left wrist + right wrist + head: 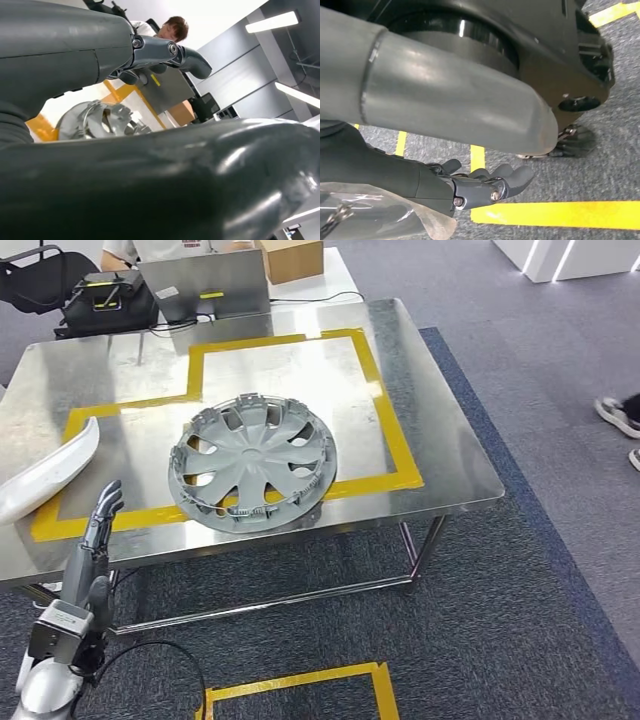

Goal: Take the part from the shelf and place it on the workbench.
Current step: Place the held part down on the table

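Head view shows the left hand (pixel 96 550) low at the near left corner of the workbench (pixel 453 450), fingers stretched forward and slightly apart, holding nothing; its fingertips reach past the near edge, over the steel top, without clearly touching it. In the left wrist view the same hand (pixel 162 52) is released, fingers extended toward the part. The right hand (pixel 486 185) hangs beside the body over grey carpet and yellow floor tape (pixel 561 215), fingers loosely extended, with nothing visibly between them.

The part, a grey wheel cover (pixel 253 462), lies flat on the workbench, inside the yellow tape outline (pixel 392 430) toward its near edge, with its near rim overlapping the near strip of tape. It sits ahead of the left hand and off to that hand's right, apart from the fingers. Being round, it has no long axis to align with. Of the two hands, the left is clearly the nearer.

Judging from this, the placing looks done, and what is left is for the left arm to draw clear. A white curved panel (pixel 45 472) lies across the left edge of the workbench, just beyond the left hand, and could be brushed. At the far edge stand a laptop (pixel 205 285), a black bag (pixel 109 300) and a cardboard box (pixel 290 258), with a person seated behind them.
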Robot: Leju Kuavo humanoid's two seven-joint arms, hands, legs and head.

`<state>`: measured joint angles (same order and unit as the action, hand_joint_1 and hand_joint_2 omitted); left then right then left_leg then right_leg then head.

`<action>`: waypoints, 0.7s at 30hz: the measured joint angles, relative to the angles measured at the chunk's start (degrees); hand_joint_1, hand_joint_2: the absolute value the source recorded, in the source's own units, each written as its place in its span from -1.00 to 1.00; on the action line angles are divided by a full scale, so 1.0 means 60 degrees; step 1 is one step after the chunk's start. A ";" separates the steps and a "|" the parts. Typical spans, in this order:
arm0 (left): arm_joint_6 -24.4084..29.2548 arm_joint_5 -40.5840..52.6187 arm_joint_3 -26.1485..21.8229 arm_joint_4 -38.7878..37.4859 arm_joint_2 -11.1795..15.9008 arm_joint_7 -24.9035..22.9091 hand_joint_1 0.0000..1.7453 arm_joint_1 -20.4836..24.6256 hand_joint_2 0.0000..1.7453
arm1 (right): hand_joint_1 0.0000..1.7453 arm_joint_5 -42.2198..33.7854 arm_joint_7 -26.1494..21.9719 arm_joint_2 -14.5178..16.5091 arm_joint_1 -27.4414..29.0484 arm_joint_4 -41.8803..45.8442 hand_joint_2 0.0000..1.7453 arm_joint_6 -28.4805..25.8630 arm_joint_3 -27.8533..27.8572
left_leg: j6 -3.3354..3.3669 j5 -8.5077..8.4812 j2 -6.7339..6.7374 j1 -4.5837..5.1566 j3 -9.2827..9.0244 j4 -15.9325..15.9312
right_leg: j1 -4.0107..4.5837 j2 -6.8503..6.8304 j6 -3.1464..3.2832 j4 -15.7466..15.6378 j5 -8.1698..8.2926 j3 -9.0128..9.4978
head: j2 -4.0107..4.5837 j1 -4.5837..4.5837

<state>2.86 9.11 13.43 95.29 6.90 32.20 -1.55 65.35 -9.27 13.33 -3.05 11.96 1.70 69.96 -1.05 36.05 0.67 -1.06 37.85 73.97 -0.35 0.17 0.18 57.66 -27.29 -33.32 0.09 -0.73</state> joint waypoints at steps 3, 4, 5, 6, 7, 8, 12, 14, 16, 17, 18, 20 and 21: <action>-0.0002 0.0000 -0.0013 0.0107 -0.0003 0.0000 -1.00 -0.0024 -1.00 | -1.00 -0.0001 0.0000 0.0018 -0.0009 0.0000 -1.00 0.0000 0.0000 | 0.0255 -0.0634 -0.0044 0.0103 -0.1311 -0.1906 | 0.0093 0.0023 -0.0016 0.0009 0.0194 -0.0194 | 0.0000 -0.0004; -0.0003 0.0000 -0.0020 0.0148 -0.0004 0.0001 -1.00 -0.0024 -1.00 | -1.00 -0.0001 0.0000 0.0029 -0.0013 0.0000 -1.00 0.0001 0.0000 | 0.0310 -0.0755 -0.0061 0.0146 -0.1632 -0.2446 | 0.0107 0.0027 -0.0047 0.0006 0.0256 -0.0231 | 0.0000 -0.0011; -0.0003 0.0000 -0.0028 0.0179 -0.0005 0.0002 -1.00 -0.0025 -1.00 | -1.00 -0.0001 0.0000 0.0039 -0.0015 0.0000 -1.00 0.0002 0.0000 | 0.0344 -0.0798 -0.0076 0.0185 -0.1794 -0.2760 | 0.0105 0.0025 -0.0094 0.0003 0.0317 -0.0258 | 0.0000 -0.0002; -0.0002 0.0000 -0.0036 0.0199 -0.0005 0.0003 -1.00 -0.0029 -1.00 | -1.00 -0.0001 0.0000 0.0046 -0.0015 0.0000 -1.00 0.0003 0.0000 | 0.0351 -0.0821 -0.0075 0.0215 -0.1803 -0.2854 | 0.0097 0.0020 -0.0154 -0.0007 0.0380 -0.0278 | 0.0000 0.0002; -0.0004 0.0000 -0.0043 0.0208 -0.0006 0.0004 -1.00 -0.0035 -1.00 | -1.00 0.0000 -0.0001 0.0049 -0.0011 0.0000 -1.00 0.0004 0.0000 | 0.0369 -0.0896 -0.0075 0.0230 -0.1755 -0.2876 | 0.0082 0.0014 -0.0220 -0.0029 0.0446 -0.0289 | 0.0000 0.0011; -0.0021 0.0001 -0.0049 0.0215 -0.0015 0.0005 -1.00 -0.0037 -1.00 | -1.00 -0.0002 -0.0009 0.0051 -0.0006 0.0000 -1.00 0.0004 0.0000 | 0.0411 -0.0979 -0.0058 0.0224 -0.1706 -0.2928 | 0.0065 0.0017 -0.0280 -0.0015 0.0435 -0.0314 | 0.0000 0.0023; -0.0188 0.0060 -0.0073 0.0260 -0.0066 0.0029 -1.00 -0.0208 -1.00 | -1.00 -0.0010 -0.0110 0.0051 -0.0003 0.0000 -1.00 0.0000 0.0000 | 0.0581 -0.1393 0.0025 0.0160 -0.1300 -0.3016 | 0.0013 0.0011 -0.0464 0.1367 -0.0992 -0.0807 | 0.0000 -0.0025; -0.0205 0.0136 -0.0086 0.0277 -0.0077 0.0068 -1.00 -0.0415 -1.00 | -1.00 -0.0008 -0.0167 0.0049 -0.0001 0.0000 -1.00 0.0001 0.0000 | 0.0580 -0.1591 0.0055 0.0162 -0.1022 -0.2995 | -0.0008 0.0005 -0.0527 0.2483 -0.1526 -0.0998 | 0.0000 -0.0029; -0.0184 0.0198 -0.0090 0.0282 -0.0091 0.0106 -1.00 -0.0623 -1.00 | -1.00 -0.0012 -0.0196 0.0047 0.0003 0.0001 -1.00 0.0004 0.0000 | 0.0546 -0.1773 0.0077 0.0158 -0.0742 -0.2951 | -0.0025 -0.0001 -0.0561 0.2572 -0.1220 -0.0663 | 0.0000 -0.0029; -0.0162 0.0210 -0.0094 0.0283 -0.0103 0.0117 -1.00 -0.0711 -1.00 | -1.00 -0.0015 -0.0207 0.0047 0.0002 0.0002 -1.00 0.0004 0.0000 | 0.0520 -0.1843 0.0082 0.0152 -0.0624 -0.2918 | -0.0037 -0.0007 -0.0563 0.2128 -0.0922 -0.0264 | 0.0000 -0.0029; -0.0123 0.0214 -0.0108 0.0283 -0.0119 0.0121 -1.00 -0.0801 -1.00 | -1.00 -0.0014 -0.0225 0.0047 -0.0007 0.0003 -1.00 0.0005 0.0000 | 0.0478 -0.1912 0.0084 0.0150 -0.0517 -0.2867 | -0.0049 -0.0016 -0.0558 0.1408 -0.0734 0.0281 | 0.0000 -0.0030; -0.0013 0.0193 -0.0180 0.0279 -0.0154 0.0072 -1.00 -0.0960 -1.00 | -1.00 0.0004 -0.0264 0.0047 -0.0033 0.0004 -1.00 0.0004 -0.0006 | 0.0380 -0.2043 0.0084 0.0165 -0.0373 -0.2765 | -0.0037 -0.0019 -0.0500 0.0028 -0.0754 0.1211 | 0.0000 -0.0025; 0.0060 0.0141 -0.0243 0.0261 -0.0182 -0.0028 -1.00 -0.1049 -1.00 | -1.00 0.0012 -0.0281 0.0047 -0.0043 0.0003 -1.00 0.0004 -0.0011 | 0.0327 -0.2119 0.0084 0.0174 -0.0337 -0.2739 | -0.0017 -0.0017 -0.0453 -0.0374 -0.0850 0.1436 | 0.0000 -0.0026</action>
<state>3.22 9.96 11.97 96.86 5.81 32.03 -7.85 65.42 -10.95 13.62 -3.31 11.97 1.73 69.90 0.92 23.34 1.18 -0.01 35.82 57.54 -0.45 0.07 -2.54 55.42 -32.39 -24.70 0.09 -0.88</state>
